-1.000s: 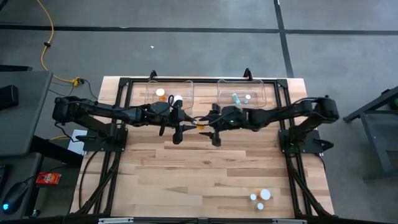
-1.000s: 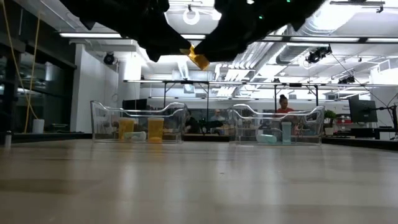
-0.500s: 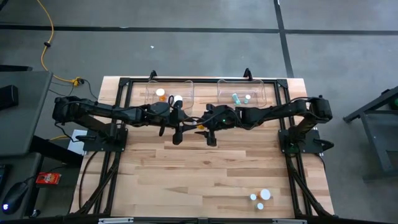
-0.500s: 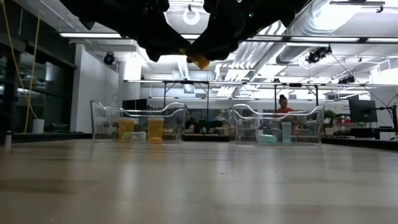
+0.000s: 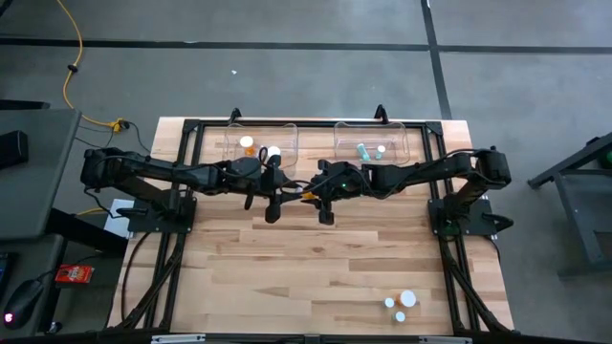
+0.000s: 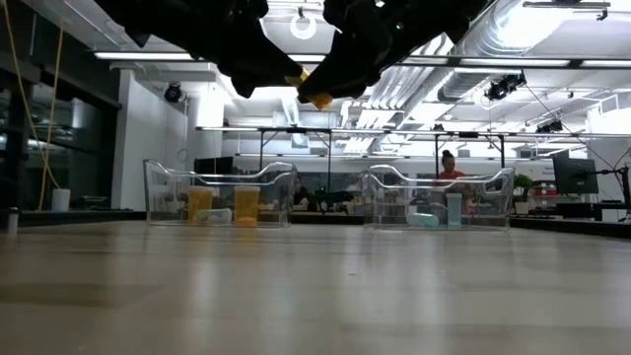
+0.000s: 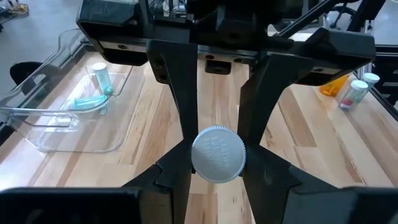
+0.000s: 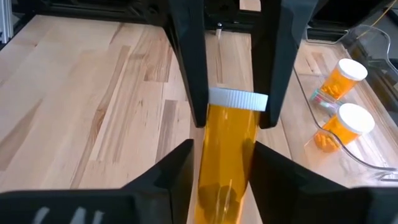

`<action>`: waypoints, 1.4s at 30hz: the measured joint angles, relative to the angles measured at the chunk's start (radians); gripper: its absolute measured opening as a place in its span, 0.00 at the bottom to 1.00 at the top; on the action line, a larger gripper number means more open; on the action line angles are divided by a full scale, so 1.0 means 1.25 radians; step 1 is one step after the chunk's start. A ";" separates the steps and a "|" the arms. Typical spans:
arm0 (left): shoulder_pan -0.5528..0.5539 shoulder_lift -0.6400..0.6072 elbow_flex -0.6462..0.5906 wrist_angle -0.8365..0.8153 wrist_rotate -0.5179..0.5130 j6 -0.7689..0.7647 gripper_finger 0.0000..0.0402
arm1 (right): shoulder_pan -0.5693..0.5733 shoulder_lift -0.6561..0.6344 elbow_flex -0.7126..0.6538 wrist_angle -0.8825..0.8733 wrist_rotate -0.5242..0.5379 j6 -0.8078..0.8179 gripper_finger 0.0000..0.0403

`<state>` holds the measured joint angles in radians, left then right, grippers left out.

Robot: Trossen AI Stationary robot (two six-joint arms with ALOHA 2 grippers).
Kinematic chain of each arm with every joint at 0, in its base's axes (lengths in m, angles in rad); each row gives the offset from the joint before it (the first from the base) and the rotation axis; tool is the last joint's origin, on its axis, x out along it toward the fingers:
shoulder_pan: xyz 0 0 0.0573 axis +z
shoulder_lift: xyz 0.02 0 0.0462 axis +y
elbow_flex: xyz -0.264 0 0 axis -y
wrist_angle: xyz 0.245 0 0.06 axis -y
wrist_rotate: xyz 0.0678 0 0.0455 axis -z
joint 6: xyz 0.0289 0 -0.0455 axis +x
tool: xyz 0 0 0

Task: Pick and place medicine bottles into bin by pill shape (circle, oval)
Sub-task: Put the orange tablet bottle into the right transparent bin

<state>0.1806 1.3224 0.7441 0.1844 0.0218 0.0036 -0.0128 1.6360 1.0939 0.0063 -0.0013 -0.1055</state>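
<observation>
Fingers of both grippers meet on one orange medicine bottle [image 8: 225, 152] held up in the air over the middle of the table [image 5: 316, 272], between the two arms: the left gripper [image 7: 217, 155] clamps it at the white-capped end, and the right gripper [image 8: 217, 174] has its fingers [image 8: 174, 168] snug against the orange body, closed onto it from the other side. From table height the bottle shows only as a small orange-yellow bit poking out beneath the dark grippers. At the far edge sit two clear bins. The left bin [image 5: 287, 151] holds two orange bottles with white caps [image 8: 343, 127], standing close together. The right bin [image 5: 406, 151] holds two pale teal bottles [image 7: 93, 93], one standing upright and one lying on its side just beside it. Down at the near right corner of the table, well apart from the arms, three more small bottles [image 5: 402, 304] wait in a loose cluster, white caps up. A person in a red top stands far back in the room behind the bins
</observation>
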 joint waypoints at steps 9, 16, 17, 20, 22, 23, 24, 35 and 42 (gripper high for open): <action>0.000 0.000 0.000 0.000 -0.001 0.000 0.29 | -0.001 -0.001 0.000 -0.003 0.000 0.003 0.26; 0.000 0.000 0.000 0.000 -0.002 0.000 0.29 | -0.001 -0.001 0.000 -0.007 0.001 0.003 0.24; 0.000 0.000 0.000 0.000 -0.002 0.000 0.29 | -0.001 -0.001 0.000 -0.008 0.001 0.003 0.24; 0.000 0.000 0.000 0.000 -0.002 0.000 0.30 | -0.001 -0.001 0.000 -0.009 0.000 0.002 0.24; 0.000 0.000 0.000 0.000 -0.001 0.000 0.33 | -0.001 -0.001 0.000 -0.011 0.000 0.000 0.23; 0.000 0.000 0.000 0.000 -0.001 0.000 0.34 | -0.001 -0.001 0.000 -0.013 0.000 0.000 0.23; 0.000 0.000 0.000 0.000 -0.001 0.000 0.36 | -0.001 -0.001 0.000 -0.014 0.000 0.000 0.23; 0.002 -0.134 0.001 -0.126 -0.008 0.000 0.51 | -0.029 -0.034 -0.011 -0.083 -0.004 -0.070 0.23; 0.002 -0.284 -0.089 -0.190 -0.023 -0.038 0.50 | -0.080 -0.179 -0.201 -0.018 0.001 -0.012 0.23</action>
<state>0.1829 0.9680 0.6328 -0.0528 -0.0072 -0.0434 -0.1127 1.4126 0.8431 -0.0157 0.0002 -0.1207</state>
